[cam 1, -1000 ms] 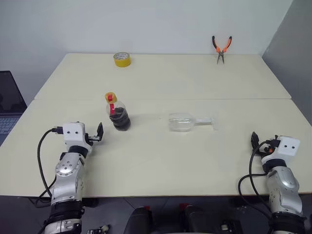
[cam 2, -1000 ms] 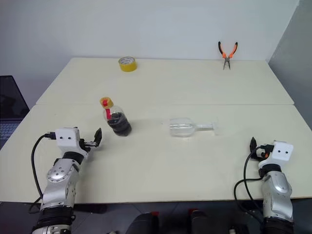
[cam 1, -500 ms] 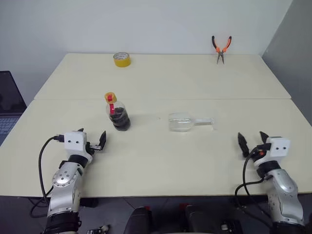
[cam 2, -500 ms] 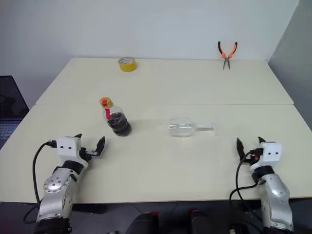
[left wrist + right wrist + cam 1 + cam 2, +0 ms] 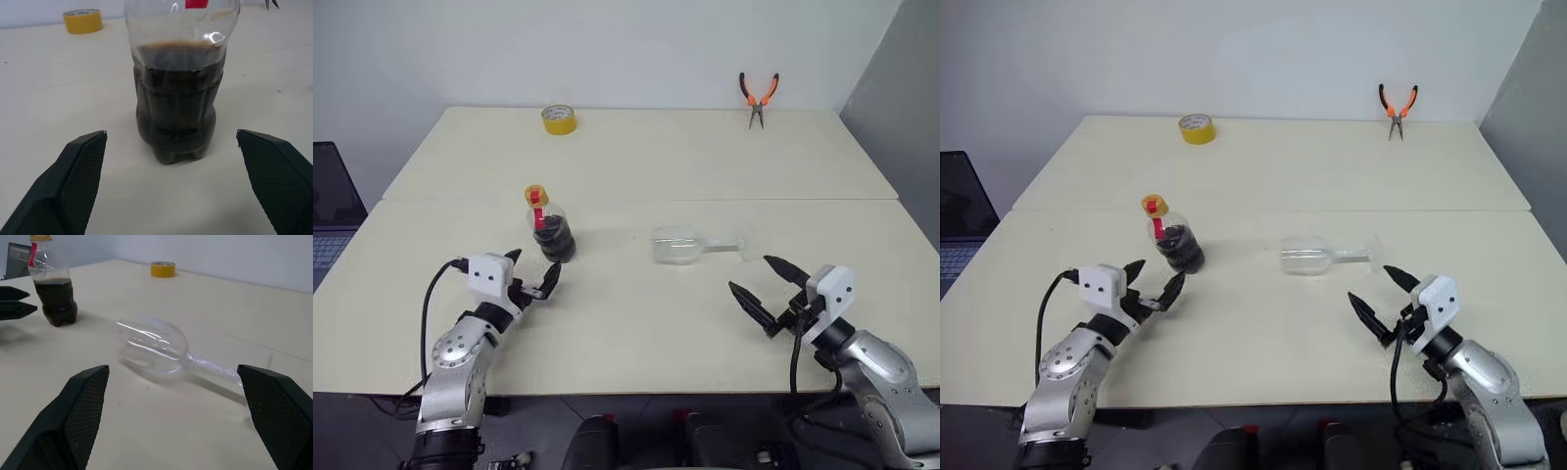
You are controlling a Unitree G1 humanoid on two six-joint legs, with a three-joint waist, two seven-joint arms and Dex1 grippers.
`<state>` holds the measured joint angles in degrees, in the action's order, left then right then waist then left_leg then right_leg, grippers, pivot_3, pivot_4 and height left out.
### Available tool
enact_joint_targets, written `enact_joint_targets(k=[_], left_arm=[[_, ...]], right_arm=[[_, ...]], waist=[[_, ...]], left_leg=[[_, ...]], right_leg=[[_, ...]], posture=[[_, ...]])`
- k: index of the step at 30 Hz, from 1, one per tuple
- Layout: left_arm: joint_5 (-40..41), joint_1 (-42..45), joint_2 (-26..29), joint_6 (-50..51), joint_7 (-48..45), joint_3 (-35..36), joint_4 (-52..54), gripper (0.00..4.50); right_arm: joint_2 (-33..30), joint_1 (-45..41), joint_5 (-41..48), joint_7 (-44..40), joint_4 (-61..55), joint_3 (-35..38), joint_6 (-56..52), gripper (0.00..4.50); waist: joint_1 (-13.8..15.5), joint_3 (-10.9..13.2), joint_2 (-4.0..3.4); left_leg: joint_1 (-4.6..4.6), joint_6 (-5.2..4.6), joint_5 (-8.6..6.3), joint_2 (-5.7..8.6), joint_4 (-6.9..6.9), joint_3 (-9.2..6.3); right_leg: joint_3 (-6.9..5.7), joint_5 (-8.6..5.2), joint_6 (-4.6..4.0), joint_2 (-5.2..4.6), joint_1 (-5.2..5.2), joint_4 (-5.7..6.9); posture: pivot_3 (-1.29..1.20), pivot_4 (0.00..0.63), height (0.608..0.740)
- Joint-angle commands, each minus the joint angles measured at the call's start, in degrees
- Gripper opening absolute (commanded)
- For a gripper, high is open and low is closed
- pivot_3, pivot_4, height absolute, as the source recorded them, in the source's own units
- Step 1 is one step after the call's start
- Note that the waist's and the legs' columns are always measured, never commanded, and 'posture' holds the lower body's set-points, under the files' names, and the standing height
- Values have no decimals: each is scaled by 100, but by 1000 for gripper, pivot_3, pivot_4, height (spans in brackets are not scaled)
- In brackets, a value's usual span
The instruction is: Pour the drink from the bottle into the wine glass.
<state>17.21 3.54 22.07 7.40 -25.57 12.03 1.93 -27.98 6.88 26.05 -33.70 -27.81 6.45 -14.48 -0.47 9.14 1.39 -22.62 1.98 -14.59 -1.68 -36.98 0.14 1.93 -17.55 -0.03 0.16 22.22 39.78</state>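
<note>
Lining up on both things, you are standing at the reach step with nothing gripped yet. Your left gripper (image 5: 530,281) is holding its jaws wide open, with the bottle (image 5: 551,231) upright on the counter (image 5: 636,323) just ahead of them, centred between the fingers and not touching either. The drink (image 5: 176,105) is filling the lower half. Your right gripper (image 5: 769,287) is also spread open, aiming at the wine glass (image 5: 680,245), which is lying on its side ahead of those jaws. Next you are likely needing to stand that glass upright before any pouring, and to uncap the bottle.
</note>
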Motion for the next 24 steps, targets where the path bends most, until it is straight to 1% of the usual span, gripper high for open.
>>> enact_joint_targets(k=[1, 10, 17, 24], left_arm=[[74, 193, -74, 121, 109, 19, 145, 4486], [-79, 726, -225, 66, 414, 39, -336, 4486], [-100, 1007, -339, 28, 439, -11, -623, 4486], [-292, 1481, -433, -189, 376, -201, -1151, 4486]], right_arm=[[-96, -144, 279, -46, -447, -27, -327, 4500], [-95, -241, 251, -110, -319, -42, -312, 4500], [-98, -388, 268, -163, -286, -50, -357, 4500], [-70, -504, 251, -154, -278, -141, -387, 4500]], waist=[[0, 0, 1], [5, 1, 6], [6, 1, 7], [13, 1, 8]], left_leg=[[-2, 0, 0, 0, -1, 0], [-4, 0, 0, 2, -1, -2], [-5, 0, 0, 2, -2, -5], [-7, 0, 0, 3, -4, -5]], right_leg=[[0, 0, 0, 0, 0, -1], [-2, 0, 0, 0, 0, -5], [-4, 1, 0, 1, 0, -5], [-4, 3, 3, 2, 0, -7]], posture=[[0, 150, 740], [0, 150, 740], [0, 150, 740], [0, 150, 740]])
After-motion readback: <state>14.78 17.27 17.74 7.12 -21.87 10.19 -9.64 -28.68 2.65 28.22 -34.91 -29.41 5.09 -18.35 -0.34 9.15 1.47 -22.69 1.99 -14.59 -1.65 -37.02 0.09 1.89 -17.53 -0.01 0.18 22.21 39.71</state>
